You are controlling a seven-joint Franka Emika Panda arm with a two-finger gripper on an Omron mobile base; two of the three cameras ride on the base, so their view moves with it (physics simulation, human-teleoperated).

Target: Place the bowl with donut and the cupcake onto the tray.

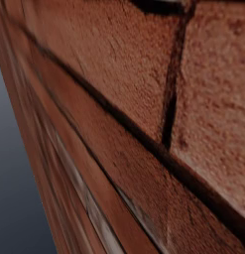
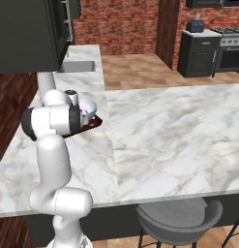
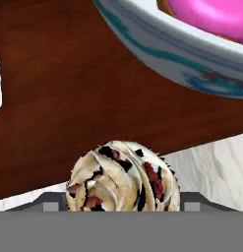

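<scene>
Mostly I watched the room through the right base view: a white marble surface [image 2: 164, 140] ran in an L, veined grey, with a sink [image 2: 77, 66] set into its far left arm and dark cabinets [image 2: 29, 34] hanging above that. Beyond lay a tan tiled floor [image 2: 133, 70], a red brick wall [image 2: 116, 24], and a dark stove unit [image 2: 230, 48] at the far right. A grey stool [image 2: 181, 220] sat tucked under the near edge of the surface.

My arm [image 2: 53, 145] rose at the left and bent over the tray [image 2: 94, 123], whose reddish-brown corner showed just past the elbow; the bowl [image 2: 88, 109] showed as a pale shape beside the wrist, on the tray.

Through the hand view, the tray [image 3: 69, 98] looked like dark polished wood lying flat on the marble [image 3: 211, 167]. The bowl [image 3: 167, 44] sat on it at the top, a pink donut [image 3: 211, 15] inside. The cupcake [image 3: 123, 177], cream swirl flecked dark and red, sat low in that view at the tray's edge; I could not tell whether it rested on tray or marble. I judged the pincer spread wide, as its fingertips showed on either side of the cupcake.

The left base view gave only close brick [image 1: 144, 99] and mortar lines.
</scene>
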